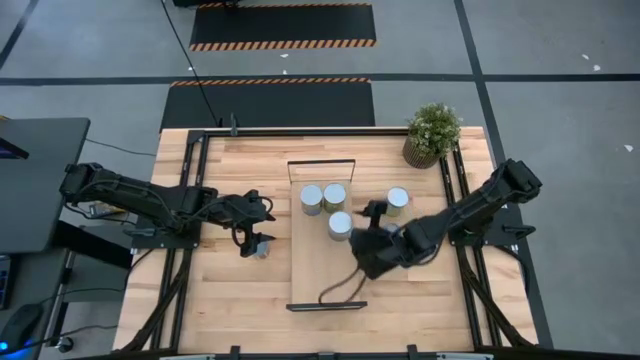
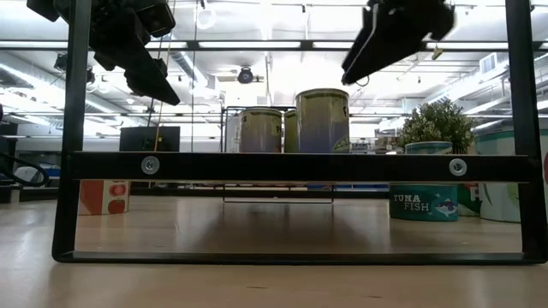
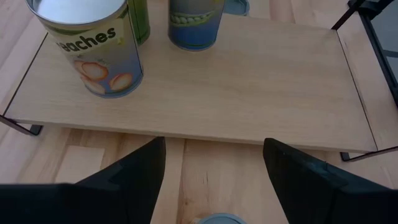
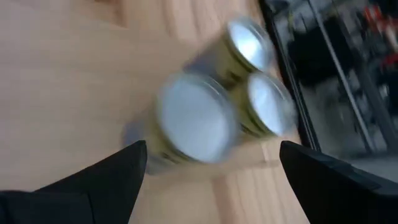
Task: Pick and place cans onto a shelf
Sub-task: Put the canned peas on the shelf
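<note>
High view first, from the left: the left gripper [image 1: 258, 238] is seen over the worktop [image 1: 220, 300], just beside the left long edge of the shelf [image 1: 322, 275]. Directly beneath it a small can [image 1: 262, 247] stands on the worktop. In the left wrist view the fingers [image 3: 134, 174] are spread wide, with the silvery lid of that can [image 3: 214, 219] low between them and nothing held.

On the shelf, three cans are grouped toward the far end: two side by side [image 1: 312, 199] [image 1: 335, 196] and a third [image 1: 340, 225] a little nearer. In the left wrist view the one nearest the left gripper is marked as peaches [image 3: 90, 46].

Next comes the right gripper [image 1: 368, 232], held above the shelf's right edge, close beside the third can. Its fingers [image 4: 115, 177] are shown wide apart in the right wrist view, empty, with three lids below them.

Right of the shelf, a further can [image 1: 398, 201] stands on the worktop. A potted plant [image 1: 432, 133] is set at the far right corner.
</note>
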You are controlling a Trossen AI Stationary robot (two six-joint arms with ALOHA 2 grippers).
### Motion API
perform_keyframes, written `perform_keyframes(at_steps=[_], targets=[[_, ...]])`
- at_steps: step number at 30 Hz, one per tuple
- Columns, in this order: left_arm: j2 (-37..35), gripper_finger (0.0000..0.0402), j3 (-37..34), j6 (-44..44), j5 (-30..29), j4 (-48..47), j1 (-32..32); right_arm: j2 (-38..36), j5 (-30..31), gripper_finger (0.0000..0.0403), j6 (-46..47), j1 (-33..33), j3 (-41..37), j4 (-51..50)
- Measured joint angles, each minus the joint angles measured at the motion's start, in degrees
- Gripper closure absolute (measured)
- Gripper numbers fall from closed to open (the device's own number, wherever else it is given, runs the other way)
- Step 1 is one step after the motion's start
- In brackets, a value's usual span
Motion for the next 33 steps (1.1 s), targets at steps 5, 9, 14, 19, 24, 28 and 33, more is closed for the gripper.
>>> perform_keyframes(at_steps=[5,9,14,19,24,28,33], targets=[[0.00,0.0127,0.01,0.07,0.00,0.01,0.00,0.91,-0.84,0.0027,-7.54,1.16,-3.14,9.24],[0.00,0.0127,0.02,0.05,0.00,-0.09,0.00,1.06,-0.26,0.0027,-11.11,-0.05,-4.99,13.17],[0.01,0.0127,0.02,-0.34,0.00,-0.31,0.00,1.06,-0.06,0.0027,-15.05,-2.33,-5.07,14.09],[0.01,0.0127,0.02,-0.36,0.00,-0.33,0.00,1.06,-0.10,0.0027,-19.44,-4.84,-5.07,14.68],[0.00,0.0127,0.02,-0.37,0.00,-0.41,0.00,1.06,-1.15,0.0027,-20.75,-6.81,-5.07,14.81],[0.00,0.0127,0.02,-0.32,0.00,-0.43,0.00,1.06,-2.48,0.0027,-20.30,-7.47,-5.07,14.84],[0.00,0.0127,0.02,-0.35,0.00,-0.42,0.00,1.06,-2.90,0.0027,-20.34,-7.82,-5.02,15.25]])
